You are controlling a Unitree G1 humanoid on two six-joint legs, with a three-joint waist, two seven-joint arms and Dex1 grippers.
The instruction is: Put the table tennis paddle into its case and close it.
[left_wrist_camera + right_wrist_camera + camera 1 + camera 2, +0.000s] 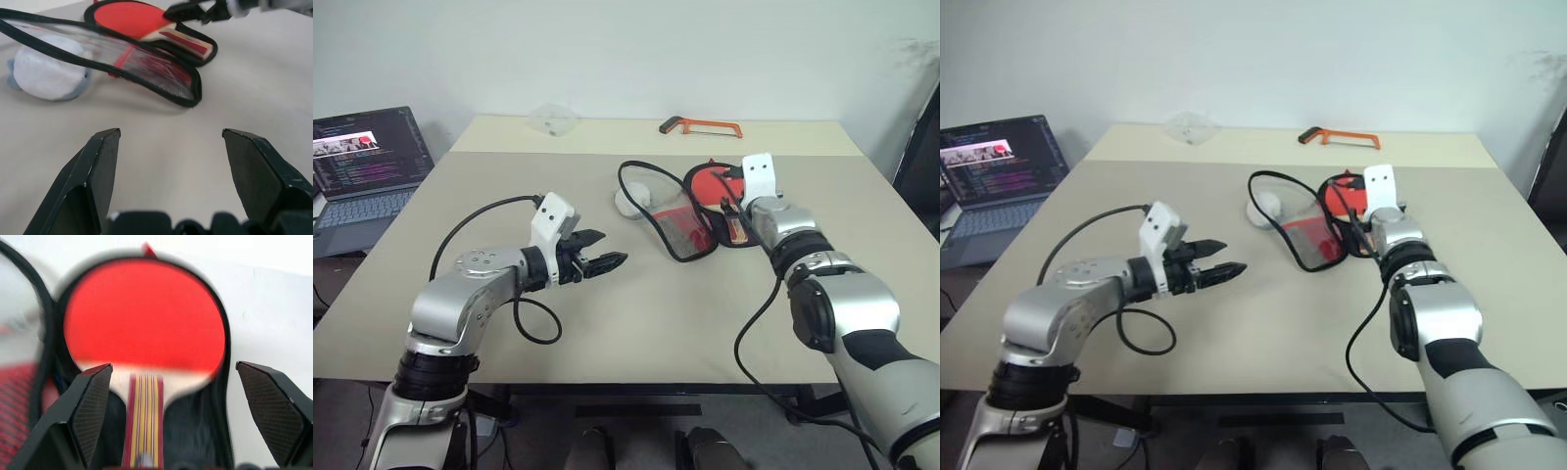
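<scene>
Table tennis paddle (145,318) is seated in the open case (690,220), red face lying on the black lower half, handle pointing back toward the robot. Paddle is taken as landmark.

Nearest, well short of the paddle and to its left: left claw (595,262), part open, nothing pinched, hanging over bare counter (636,323). Just short of the handle: right claw (181,406), spread wide and empty, fingers either side of the handle, not touching it as far as can be seen.

Risks from here:
- Lid flap stands up off the paddle, on its left; being soft fabric and mesh, it could buckle or fold under itself when pushed over instead of landing flat.
- Handle end sits at the narrow mouth of the case; if it is nudged out, the zip line would be fouled.
- Case is light and unanchored; it could slide on the smooth counter unless pinned by the other claw.
- Zip tab cannot be made out; a small pull would be hard to pinch.

Materials: paddle rigid, matte red rubber, pale wood handle with red stripes. Case limp, black piped edge, red panel, see-through mesh.

Left of the paddle, beside the flap: a plump white and blue plush toy. Beyond it, at the far edge: orange hacksaw (700,125), clear crumpled plastic (553,119).
</scene>
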